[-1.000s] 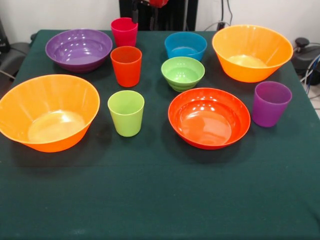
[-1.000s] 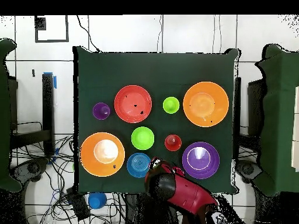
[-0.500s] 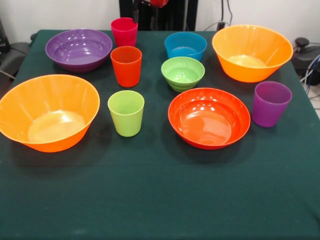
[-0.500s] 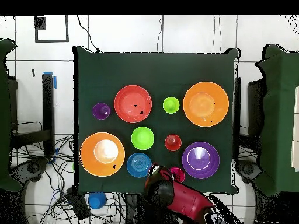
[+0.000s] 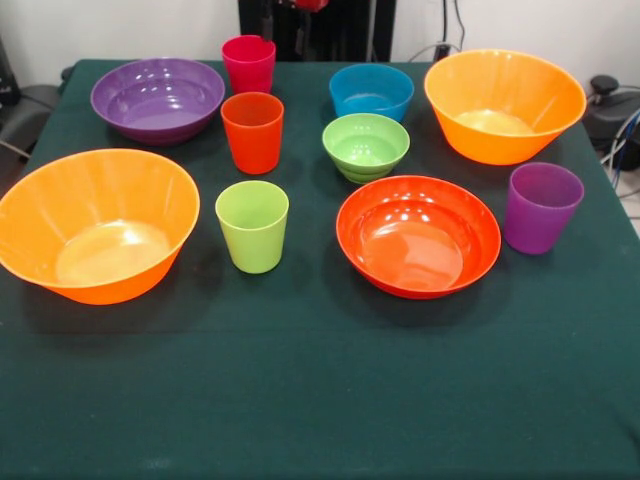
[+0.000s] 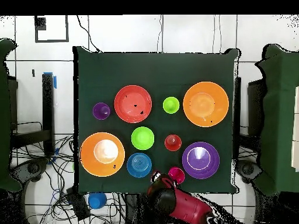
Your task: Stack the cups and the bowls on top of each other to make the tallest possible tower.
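Note:
Four cups stand upright and apart: crimson (image 5: 248, 62) (image 6: 176, 174), orange-red (image 5: 252, 130), lime green (image 5: 252, 225) and purple (image 5: 541, 207). Among them sit the bowls: purple (image 5: 158, 98), blue (image 5: 371, 90), small green (image 5: 366, 145), red-orange (image 5: 418, 235) and two large orange ones (image 5: 97, 225) (image 5: 505, 105). No tower is in view. In the overhead view my gripper (image 6: 159, 182) hangs at the table's edge beside the crimson cup, under the red arm (image 6: 178, 204). It holds nothing that I can see.
The dark green cloth (image 5: 320, 400) covers the table. A wide bare strip of it lies at the front in the front view. Cables and a blue object (image 6: 97, 200) lie on the floor beside the robot's base.
The arm has drawn back toward its base. The crimson cup, partly covered before, now shows almost whole in both views.

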Robot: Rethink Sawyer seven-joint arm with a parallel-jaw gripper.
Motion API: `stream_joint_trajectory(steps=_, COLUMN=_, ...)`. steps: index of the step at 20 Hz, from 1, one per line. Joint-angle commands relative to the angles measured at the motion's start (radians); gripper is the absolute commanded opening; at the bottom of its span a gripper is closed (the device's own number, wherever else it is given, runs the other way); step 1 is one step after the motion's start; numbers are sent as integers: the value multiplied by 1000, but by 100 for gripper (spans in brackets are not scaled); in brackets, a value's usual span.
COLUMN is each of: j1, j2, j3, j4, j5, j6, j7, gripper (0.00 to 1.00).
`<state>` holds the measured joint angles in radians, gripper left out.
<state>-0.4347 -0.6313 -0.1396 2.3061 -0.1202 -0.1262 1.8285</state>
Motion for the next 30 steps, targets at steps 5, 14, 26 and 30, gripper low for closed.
stream_joint_trajectory(steps=5, j1=-32, j2=65, j3=30, j4=-15, j5=-73, j6=-46, j7=130, gripper=100)
stream_joint_trajectory(steps=14, j1=-65, j2=158, j3=28, j4=-48, j5=-122, j6=-129, j7=147, gripper=100)
stream_joint_trajectory(steps=26, j1=-86, j2=263, j3=43, j4=-95, j5=-139, j6=-210, j7=155, gripper=100)
stream_joint_trajectory(steps=30, j1=-95, j2=291, j3=43, j4=-120, j5=-140, j6=-220, j7=146, gripper=100)
